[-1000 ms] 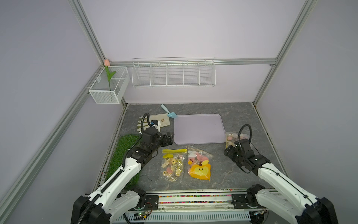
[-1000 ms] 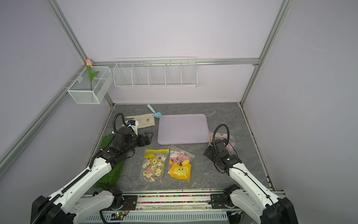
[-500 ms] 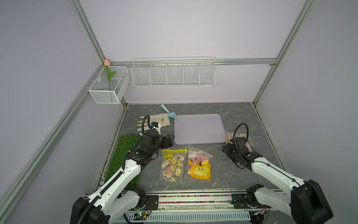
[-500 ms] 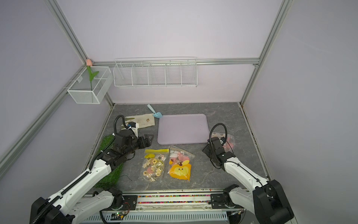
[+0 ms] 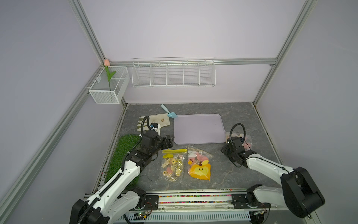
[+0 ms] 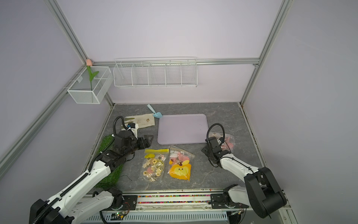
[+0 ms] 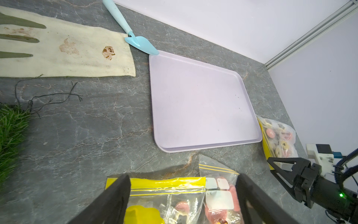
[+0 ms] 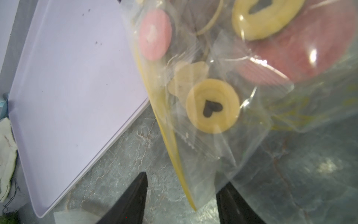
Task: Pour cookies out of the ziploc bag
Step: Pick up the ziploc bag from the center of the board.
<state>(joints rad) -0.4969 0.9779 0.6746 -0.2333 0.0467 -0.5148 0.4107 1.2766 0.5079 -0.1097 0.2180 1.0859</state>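
Down at the right gripper (image 8: 185, 182), the two black fingers stand apart with a corner of the ziploc bag (image 8: 213, 147) between them. Grey table (image 8: 120, 159) shows between one finger and the plastic, so the jaws are open and nothing is clamped. The bag's yellow zip edge runs into that gap. Inside the clear plastic lie the cookies (image 8: 212, 105): a cream disc with a dark heart, a cream ring, a pink disc and a larger pink piece. In both top views this bag lies on the table just beside the lilac tray (image 5: 199, 129), on the right arm's side, with the wrist hiding part of it.

Across the table, the left gripper (image 7: 183, 176) has its fingers spread wide and holds nothing. It hangs above the zip end of a yellow-zip bag (image 5: 172, 166), which lies flat in front of the tray. A cartoon-face bag (image 5: 199, 164) lies beside that one and overlaps its edge. Farther out, behind the left arm, a stained glove (image 5: 155, 123) lies flat. A blue scoop (image 5: 168, 112) has its blade at the tray's far corner, and a grass mat (image 5: 124, 155) lies along the left side.
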